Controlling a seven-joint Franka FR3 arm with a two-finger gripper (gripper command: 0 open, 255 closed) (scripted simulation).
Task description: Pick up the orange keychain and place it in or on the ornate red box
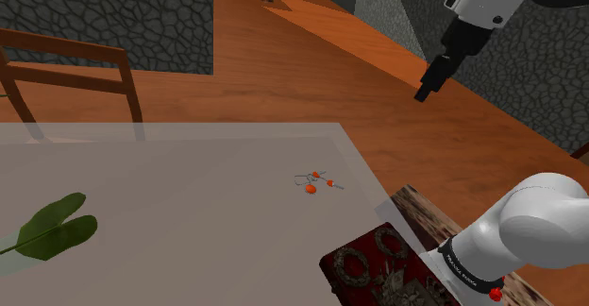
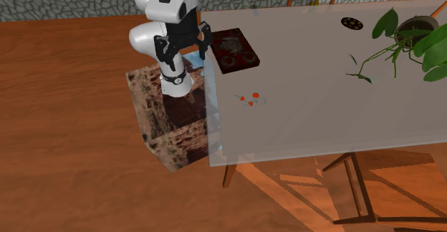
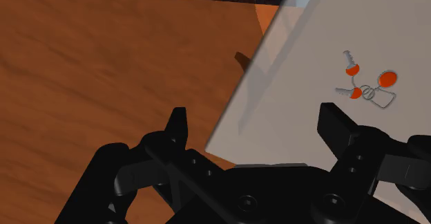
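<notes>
The orange keychain [image 1: 313,182] [image 2: 250,99] [image 3: 366,84], a metal ring with small orange pieces and keys, lies flat on the pale grey table [image 1: 170,210] [image 2: 322,102] near its edge. The ornate dark red box [image 1: 373,262] [image 2: 235,50] sits on the table corner closest to the stand. My black gripper [image 1: 425,92] [image 2: 184,50] [image 3: 257,129] hangs open and empty, high above the wooden floor just beyond the table edge. In the wrist view its fingers [image 3: 176,129] stand wide apart, and the keychain lies ahead, off to one side.
The patterned stand box [image 2: 172,116] abuts the table. A leafy plant [image 2: 401,41] [image 1: 52,224] and a dark round disc [image 2: 351,23] occupy the table's far part. Wooden chairs [image 1: 66,73] [image 2: 365,187] stand around it. Stone walls enclose the room.
</notes>
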